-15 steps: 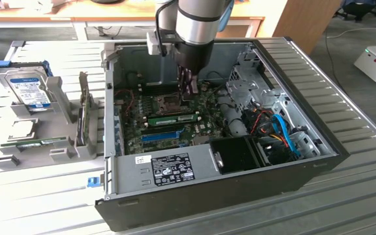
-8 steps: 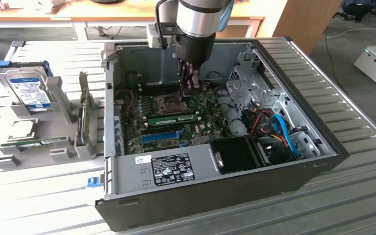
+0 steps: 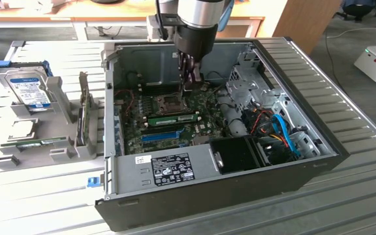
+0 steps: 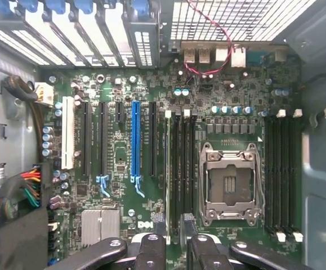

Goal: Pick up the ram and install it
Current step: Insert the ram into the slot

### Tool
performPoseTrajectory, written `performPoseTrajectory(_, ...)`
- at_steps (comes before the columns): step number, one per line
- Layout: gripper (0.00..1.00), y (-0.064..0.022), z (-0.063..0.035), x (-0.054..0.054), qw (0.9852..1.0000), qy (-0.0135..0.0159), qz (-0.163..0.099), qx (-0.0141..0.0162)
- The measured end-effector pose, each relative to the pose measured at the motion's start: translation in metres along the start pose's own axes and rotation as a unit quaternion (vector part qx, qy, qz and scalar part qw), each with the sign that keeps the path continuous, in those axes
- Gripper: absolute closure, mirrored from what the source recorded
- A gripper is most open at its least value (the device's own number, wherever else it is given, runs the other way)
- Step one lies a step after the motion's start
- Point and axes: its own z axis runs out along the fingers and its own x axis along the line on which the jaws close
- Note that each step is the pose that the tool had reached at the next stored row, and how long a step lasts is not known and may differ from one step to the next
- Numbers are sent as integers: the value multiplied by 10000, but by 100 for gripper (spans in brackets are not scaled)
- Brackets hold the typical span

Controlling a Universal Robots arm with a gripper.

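The ram [image 3: 175,119] stands on edge in a slot on the motherboard [image 3: 195,125], inside the open computer case [image 3: 240,196]. It is a long, narrow green stick with a row of small dark chips along its face; any print on it is too small to read. In the wrist view the ram [image 4: 166,169] shows edge-on as a thin pale line, between the silver processor socket [image 4: 230,185] and the blue slot [image 4: 135,135], with empty black slots just beside it toward the socket.

The tool [image 3: 191,83] hangs over the board near the socket, released and grasping nothing. In the wrist view the tool [image 4: 175,253] has its dark fingers [image 4: 151,250] spread apart, and the ram's line runs toward the gap between them.

A white Dell logo [image 4: 146,224] is printed on the board near the fingers. A black sticker [image 3: 173,170] with white marks sits on the case's inner metal wall; its writing cannot be read.

The case lies on a grey slatted table [image 3: 358,122]. On the exterior view's left stands a grey rack [image 3: 60,100] holding a silver hard drive [image 3: 30,88] with a blue and white label, too small to read. Another green stick [image 3: 41,143] lies low in the rack, well apart from the case
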Motion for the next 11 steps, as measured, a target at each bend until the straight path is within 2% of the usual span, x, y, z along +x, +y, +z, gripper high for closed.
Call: performPoseTrajectory(11,75,1,-204,-3,10000,0,0,0)
